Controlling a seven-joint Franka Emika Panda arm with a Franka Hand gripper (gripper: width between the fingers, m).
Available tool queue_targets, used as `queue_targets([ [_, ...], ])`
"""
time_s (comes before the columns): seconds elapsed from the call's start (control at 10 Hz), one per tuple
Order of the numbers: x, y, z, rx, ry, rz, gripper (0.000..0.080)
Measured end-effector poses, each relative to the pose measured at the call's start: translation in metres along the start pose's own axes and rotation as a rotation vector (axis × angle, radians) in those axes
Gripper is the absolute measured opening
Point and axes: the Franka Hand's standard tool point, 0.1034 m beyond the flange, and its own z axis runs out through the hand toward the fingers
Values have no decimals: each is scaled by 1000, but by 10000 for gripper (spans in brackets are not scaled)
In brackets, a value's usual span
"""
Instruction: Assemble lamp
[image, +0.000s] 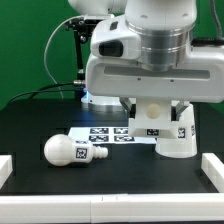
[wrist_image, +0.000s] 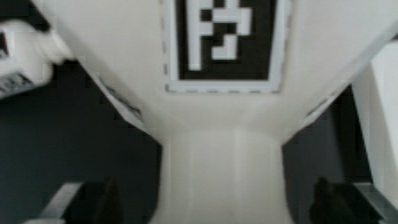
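The squarish white base block (wrist_image: 222, 110) with a black-and-white tag fills the wrist view. It also shows in the exterior view (image: 150, 116), under my wrist. My gripper (wrist_image: 201, 203) is closed on the base block. Its dark fingers (wrist_image: 64, 204) stand on either side of the block. The rounded bulb (image: 68, 151) lies on its side on the black table at the exterior view's left, and its end shows in the wrist view (wrist_image: 25, 58). The tapered shade (image: 178, 136) stands at the exterior view's right, close to the base block.
The marker board (image: 108, 135) lies flat between the bulb and the base block. White border strips run along the table's front (image: 110, 208), left (image: 5, 170) and right (image: 214, 166). The arm's large white body hides the table's back.
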Motion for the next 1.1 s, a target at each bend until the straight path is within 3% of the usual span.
queue_targets([
  [0.2, 6, -16, 9, -3, 242, -93, 530],
  [0.4, 24, -20, 0, -3, 498, -176, 530],
  [0.8, 28, -21, 3, 10, 754, -178, 530],
  [1.1, 35, -37, 22, 29, 963, -187, 530],
])
